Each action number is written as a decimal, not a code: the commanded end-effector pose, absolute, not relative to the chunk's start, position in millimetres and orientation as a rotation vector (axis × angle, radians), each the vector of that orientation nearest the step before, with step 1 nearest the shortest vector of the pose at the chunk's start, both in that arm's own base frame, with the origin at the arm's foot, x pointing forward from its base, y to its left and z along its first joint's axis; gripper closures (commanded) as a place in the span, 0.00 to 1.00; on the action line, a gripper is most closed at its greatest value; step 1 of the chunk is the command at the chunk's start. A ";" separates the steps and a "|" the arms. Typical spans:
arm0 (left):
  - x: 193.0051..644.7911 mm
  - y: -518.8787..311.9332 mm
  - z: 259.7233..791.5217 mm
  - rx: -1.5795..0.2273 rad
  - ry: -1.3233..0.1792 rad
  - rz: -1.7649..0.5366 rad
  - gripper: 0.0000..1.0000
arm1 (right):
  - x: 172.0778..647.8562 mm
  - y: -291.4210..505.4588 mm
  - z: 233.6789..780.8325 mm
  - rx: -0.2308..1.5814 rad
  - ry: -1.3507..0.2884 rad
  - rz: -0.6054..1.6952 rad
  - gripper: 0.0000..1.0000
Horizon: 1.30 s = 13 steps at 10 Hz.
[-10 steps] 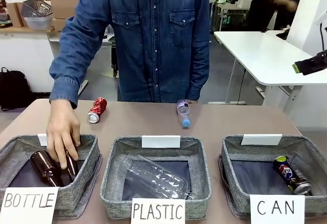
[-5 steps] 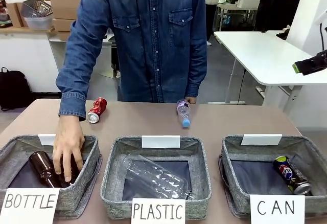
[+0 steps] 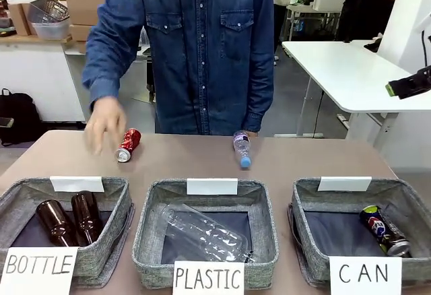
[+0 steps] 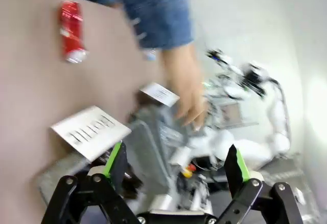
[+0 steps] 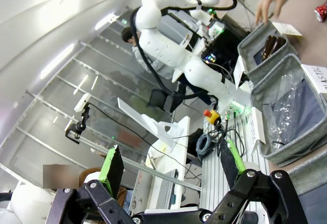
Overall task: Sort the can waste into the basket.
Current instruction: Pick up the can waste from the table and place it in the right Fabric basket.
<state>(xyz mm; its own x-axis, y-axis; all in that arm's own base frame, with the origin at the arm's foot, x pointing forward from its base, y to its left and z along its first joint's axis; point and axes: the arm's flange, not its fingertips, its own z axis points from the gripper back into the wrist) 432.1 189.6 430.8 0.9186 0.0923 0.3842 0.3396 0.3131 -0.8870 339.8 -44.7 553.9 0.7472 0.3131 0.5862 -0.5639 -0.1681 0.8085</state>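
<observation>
A red can (image 3: 128, 145) lies on its side on the far left of the brown table, just beside the person's raised hand (image 3: 104, 125). The dark blue can (image 3: 384, 230) lies inside the grey basket (image 3: 304, 194) signed "CAN" at the front right. The left wrist view has the red can (image 4: 70, 29) far ahead of my left gripper (image 4: 174, 162), which is open and holds nothing. My right gripper (image 5: 169, 166) is open and empty too, aimed away from the table, with the red can (image 5: 321, 13) at the picture's edge. One of its green-tipped fingers (image 3: 392, 89) pokes in at the right.
The "BOTTLE" basket (image 3: 114, 194) at front left holds two brown bottles. In the middle, the "PLASTIC" basket (image 3: 151, 201) holds a clear bottle. A small plastic bottle (image 3: 242, 149) lies on the table's far side. The person stands at the far edge.
The person's hand has come up out of the BOTTLE basket, leaving a second brown bottle there, and now hovers by the red can. Neither gripper has moved.
</observation>
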 end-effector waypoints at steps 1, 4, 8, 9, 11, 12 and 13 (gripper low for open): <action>430.4 140.8 429.4 -1.024 -0.503 -0.166 0.00 | 339.9 -50.0 554.9 1.546 -0.208 0.811 0.00; 449.0 58.3 425.1 -0.708 -0.724 -0.240 0.00 | 339.9 -50.0 554.9 1.546 -0.208 0.811 0.00; 482.0 -44.2 402.1 -0.456 -0.782 -0.356 0.00 | 339.9 -50.0 554.9 1.546 -0.208 0.811 0.00; 491.9 -60.7 395.7 -0.426 -0.730 -0.380 0.00 | 339.9 -50.0 554.9 1.546 -0.208 0.811 0.00; 512.8 -88.3 385.9 -0.419 -0.556 -0.444 0.00 | 339.9 -50.0 554.9 1.546 -0.208 0.811 0.00; 528.1 -97.3 383.7 -0.432 -0.467 -0.444 0.00 | 339.9 -50.0 554.9 1.546 -0.208 0.811 0.00; 543.9 -100.3 381.8 -0.410 -0.400 -0.416 0.00 | 339.9 -50.0 554.9 1.546 -0.208 0.811 0.00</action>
<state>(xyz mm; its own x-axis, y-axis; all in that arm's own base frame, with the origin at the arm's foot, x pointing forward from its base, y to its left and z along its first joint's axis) 518.4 -101.0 346.6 0.7968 -0.3040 0.5222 0.4917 0.8285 -0.2680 339.8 -44.8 554.1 0.7469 0.3131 0.5866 -0.5642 -0.1684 0.8083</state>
